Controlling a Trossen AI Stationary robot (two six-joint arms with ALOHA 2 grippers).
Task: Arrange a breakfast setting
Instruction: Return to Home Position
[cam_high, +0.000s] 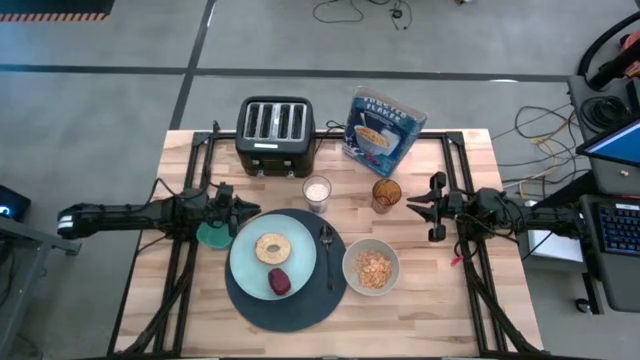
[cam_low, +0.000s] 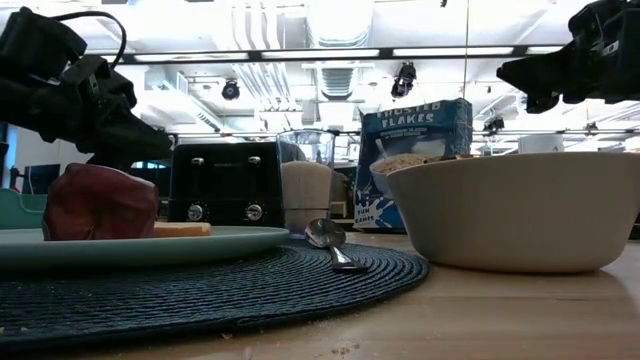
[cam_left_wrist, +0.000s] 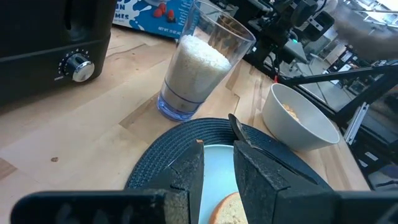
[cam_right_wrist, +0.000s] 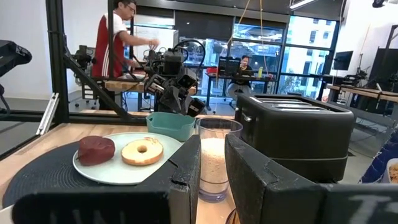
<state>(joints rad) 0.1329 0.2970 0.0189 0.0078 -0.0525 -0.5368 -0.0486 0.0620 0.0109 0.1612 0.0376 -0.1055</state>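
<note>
High: straight down; low: table-level, close (both show plate (cam_high: 250, 266)).

a black four-slot toaster (cam_high: 275, 135) stands at the far edge of the wooden bench (cam_high: 420, 320), its slots empty and its round knobs facing forward. just in front of it, toward its right corner, a clear glass (cam_high: 317, 192) stands upright, filled most of the way with something white. a small teal dish (cam_high: 212, 236) sits to the left of the glass, partly hidden from above. off the bench's right side are an open laptop (cam_high: 615, 140), a keyboard (cam_high: 620, 230) and loose cables (cam_high: 545, 130) on the grey floor. in the room beyond, a person in a red-and-white top (cam_right_wrist: 115, 37) stands at a workbench and another person (cam_right_wrist: 244, 65) sits farther back.
</note>
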